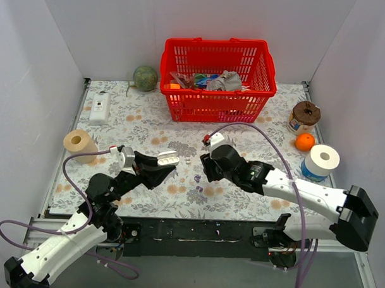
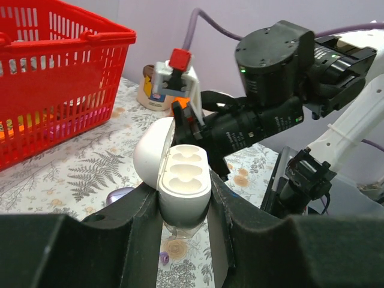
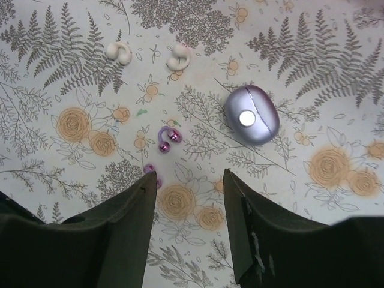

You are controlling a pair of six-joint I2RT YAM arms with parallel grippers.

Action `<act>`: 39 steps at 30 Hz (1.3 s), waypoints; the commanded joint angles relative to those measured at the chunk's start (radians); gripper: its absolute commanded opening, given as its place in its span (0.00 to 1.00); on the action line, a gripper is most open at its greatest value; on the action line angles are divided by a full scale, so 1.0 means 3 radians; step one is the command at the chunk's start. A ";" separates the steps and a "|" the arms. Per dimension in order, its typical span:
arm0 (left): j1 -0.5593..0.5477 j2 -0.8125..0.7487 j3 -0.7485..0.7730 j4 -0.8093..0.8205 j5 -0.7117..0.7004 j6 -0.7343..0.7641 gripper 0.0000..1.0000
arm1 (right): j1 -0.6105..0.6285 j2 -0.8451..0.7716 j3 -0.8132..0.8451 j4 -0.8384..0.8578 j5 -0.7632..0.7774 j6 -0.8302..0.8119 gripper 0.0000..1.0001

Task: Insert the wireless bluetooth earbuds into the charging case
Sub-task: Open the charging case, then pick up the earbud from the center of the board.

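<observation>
The lavender charging case lies closed on the floral cloth, up and to the right of my right gripper, which is open and empty above the cloth. One dark purple earbud lies just beyond the jaws. The other earbud sits at the left fingertip's edge. In the top view both buds lie by the right gripper. My left gripper is shut on a white open case, held above the table; it also shows in the top view.
Two white earbuds lie farther out on the cloth. A red basket with items stands at the back. A paper roll is at the left; a jar, an orange and a white roll at the right.
</observation>
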 commanded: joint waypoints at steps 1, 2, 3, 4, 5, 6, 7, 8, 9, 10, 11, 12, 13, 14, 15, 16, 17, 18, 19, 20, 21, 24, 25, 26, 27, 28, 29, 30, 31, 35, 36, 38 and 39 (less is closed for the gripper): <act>0.0008 -0.0153 0.0095 -0.0353 -0.0240 0.0109 0.00 | -0.0224 0.0458 0.0270 0.0535 -0.0514 0.0159 0.52; 0.0003 -0.0179 0.0100 -0.0389 -0.0261 0.0119 0.00 | -0.0301 0.0546 0.0296 0.0582 -0.0566 0.0175 0.51; 0.0008 -0.0205 0.0105 -0.0420 -0.0271 0.0140 0.00 | -0.0337 0.0623 0.0327 0.0653 -0.0628 0.0185 0.49; 0.0008 -0.0225 0.0115 -0.0481 -0.0291 0.0145 0.00 | -0.0363 0.0775 0.0383 0.0770 -0.0709 0.0205 0.49; 0.0008 -0.0261 0.0121 -0.0517 -0.0327 0.0150 0.00 | -0.0419 0.0858 0.0429 0.0817 -0.0740 0.0226 0.48; 0.0008 -0.0276 0.0126 -0.0532 -0.0342 0.0155 0.00 | -0.0445 0.0945 0.0475 0.0848 -0.0776 0.0231 0.48; 0.0008 -0.0297 0.0126 -0.0558 -0.0353 0.0155 0.00 | -0.0470 0.1123 0.0531 0.0853 -0.0827 0.0236 0.48; 0.0008 -0.0317 0.0116 -0.0558 -0.0358 0.0150 0.00 | -0.0521 0.1211 0.0653 0.0858 -0.0858 0.0241 0.49; 0.0008 -0.0322 0.0116 -0.0563 -0.0358 0.0140 0.00 | -0.0542 0.1287 0.0700 0.0879 -0.0873 0.0236 0.50; 0.0008 -0.0327 0.0111 -0.0578 -0.0363 0.0140 0.00 | -0.0557 0.1430 0.0761 0.0869 -0.0919 0.0231 0.50; 0.0008 -0.0322 0.0121 -0.0583 -0.0358 0.0130 0.00 | -0.0598 0.1497 0.0843 0.0869 -0.0955 0.0226 0.50; 0.0008 -0.0322 0.0121 -0.0589 -0.0353 0.0130 0.00 | -0.0608 0.1559 0.0879 0.0864 -0.0971 0.0216 0.50; 0.0008 -0.0327 0.0131 -0.0609 -0.0343 0.0125 0.00 | -0.0614 0.1660 0.0910 0.0853 -0.0976 0.0200 0.50; 0.0008 -0.0322 0.0136 -0.0619 -0.0348 0.0120 0.00 | -0.0639 0.1707 0.0925 0.0843 -0.0996 0.0190 0.50; 0.0008 -0.0322 0.0146 -0.0629 -0.0338 0.0125 0.00 | -0.0649 0.1748 0.0951 0.0833 -0.1001 0.0190 0.50; 0.0008 -0.0322 0.0156 -0.0655 -0.0343 0.0140 0.00 | -0.0660 0.1814 0.0961 0.0823 -0.1001 0.0185 0.50; 0.0008 -0.0317 0.0162 -0.0670 -0.0343 0.0145 0.00 | -0.0680 0.1850 0.0966 0.0807 -0.1001 0.0190 0.50; 0.0008 -0.0317 0.0172 -0.0680 -0.0348 0.0155 0.00 | -0.0690 0.1876 0.0951 0.0812 -0.0996 0.0190 0.50; 0.0008 -0.0317 0.0172 -0.0696 -0.0353 0.0176 0.00 | -0.0695 0.1917 0.0946 0.0807 -0.0996 0.0185 0.50; 0.0008 -0.0312 0.0177 -0.0701 -0.0353 0.0181 0.00 | -0.0706 0.1927 0.0936 0.0817 -0.0991 0.0190 0.49; 0.0008 -0.0307 0.0182 -0.0706 -0.0353 0.0186 0.00 | -0.0706 0.1943 0.0931 0.0838 -0.0991 0.0185 0.49; 0.0008 -0.0302 0.0192 -0.0737 -0.0358 0.0211 0.00 | -0.0711 0.2024 0.0951 0.0833 -0.0986 0.0175 0.49; 0.0008 -0.0292 0.0192 -0.0747 -0.0363 0.0222 0.00 | -0.0716 0.2070 0.0981 0.0823 -0.0991 0.0170 0.48; 0.0008 -0.0292 0.0192 -0.0752 -0.0363 0.0222 0.00 | -0.0716 0.2091 0.1002 0.0807 -0.0996 0.0159 0.48; 0.0008 -0.0292 0.0187 -0.0762 -0.0363 0.0222 0.00 | -0.0716 0.2131 0.1017 0.0797 -0.0996 0.0149 0.48; 0.0008 -0.0292 0.0192 -0.0773 -0.0368 0.0227 0.00 | -0.0716 0.2147 0.1033 0.0797 -0.0996 0.0144 0.48; 0.0008 -0.0287 0.0192 -0.0778 -0.0363 0.0232 0.00 | -0.0721 0.2162 0.1038 0.0807 -0.1006 0.0134 0.48; 0.0008 -0.0287 0.0192 -0.0788 -0.0368 0.0237 0.00 | -0.0726 0.2193 0.1043 0.0797 -0.1007 0.0129 0.47; 0.0008 -0.0292 0.0192 -0.0793 -0.0368 0.0242 0.00 | -0.0726 0.2208 0.1053 0.0792 -0.1012 0.0124 0.48; 0.0008 -0.0287 0.0187 -0.0793 -0.0378 0.0242 0.00 | -0.0726 0.2270 0.1094 0.0772 -0.1017 0.0103 0.47; 0.0008 -0.0282 0.0187 -0.0793 -0.0378 0.0247 0.00 | -0.0726 0.2295 0.1094 0.0772 -0.1012 0.0103 0.47; 0.0008 -0.0276 0.0187 -0.0793 -0.0378 0.0242 0.00 | -0.0726 0.2316 0.1115 0.0751 -0.1017 0.0098 0.47; 0.0008 -0.0276 0.0187 -0.0793 -0.0378 0.0252 0.00 | -0.0726 0.2331 0.1125 0.0746 -0.1017 0.0098 0.47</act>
